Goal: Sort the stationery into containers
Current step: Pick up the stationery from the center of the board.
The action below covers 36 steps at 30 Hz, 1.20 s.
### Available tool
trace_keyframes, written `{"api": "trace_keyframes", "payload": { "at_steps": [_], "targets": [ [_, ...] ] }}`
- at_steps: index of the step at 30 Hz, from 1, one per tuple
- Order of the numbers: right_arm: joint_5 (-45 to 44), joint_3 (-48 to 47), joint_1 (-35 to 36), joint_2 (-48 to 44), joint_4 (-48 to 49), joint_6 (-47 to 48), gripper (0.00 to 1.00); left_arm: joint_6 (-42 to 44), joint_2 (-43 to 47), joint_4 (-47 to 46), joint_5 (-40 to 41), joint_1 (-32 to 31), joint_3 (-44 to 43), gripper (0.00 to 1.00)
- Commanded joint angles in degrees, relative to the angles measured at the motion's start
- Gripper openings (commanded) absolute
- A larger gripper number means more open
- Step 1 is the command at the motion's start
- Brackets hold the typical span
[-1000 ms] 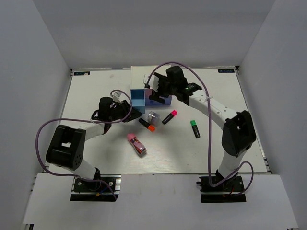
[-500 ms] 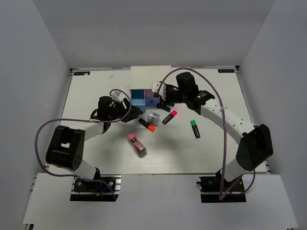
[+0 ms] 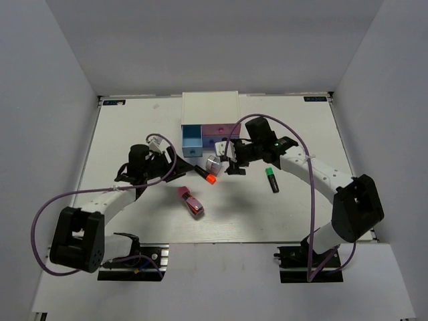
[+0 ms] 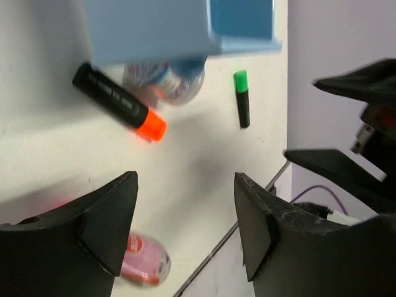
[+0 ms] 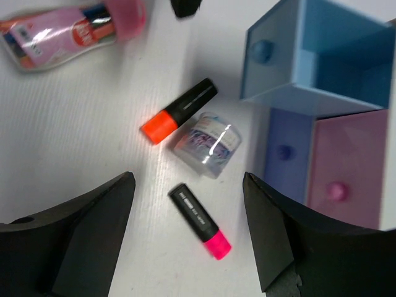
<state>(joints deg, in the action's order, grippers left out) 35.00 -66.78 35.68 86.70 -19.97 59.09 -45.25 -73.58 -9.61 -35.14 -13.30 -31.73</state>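
Both arms are bent in toward frame centre, the black left gripper [image 3: 175,162] and black right gripper [image 3: 232,164] both spread, nothing held. A glossy orange-capped black marker [image 5: 178,111] and a shiny clear round tub with a purple print [image 5: 207,143] are seen mid-frame below the smooth pulled-out blue plastic drawer [image 5: 307,55].

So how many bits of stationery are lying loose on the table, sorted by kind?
Markers: 3 – orange-capped marker, pink-capped marker, green-capped marker
Clear pink-capped pack of coloured crayons or pens: 1
Small clear round container with a purple print: 1
Total: 5 loose items, none inside a drawer.
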Motion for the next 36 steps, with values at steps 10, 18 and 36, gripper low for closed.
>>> {"api": "trace_keyframes", "payload": {
  "at_steps": [10, 18, 36],
  "targets": [
    [-1.1, -4.4, 0.4, 9.7, -1.0, 22.9, 0.84, 2.7, 22.9, 15.7, 6.6, 0.2, 8.2, 0.75],
    [-2.8, -7.1, 0.8, 15.4, -1.0, 30.0, 0.9, 2.7, 27.9, 19.6, 8.6, 0.2, 10.6, 0.75],
    [-5.7, -8.6, 2.7, 21.8, 2.7, 36.4, 0.9, 1.1, 30.1, 19.1, 8.6, 0.2, 14.8, 0.75]
  ]
}}
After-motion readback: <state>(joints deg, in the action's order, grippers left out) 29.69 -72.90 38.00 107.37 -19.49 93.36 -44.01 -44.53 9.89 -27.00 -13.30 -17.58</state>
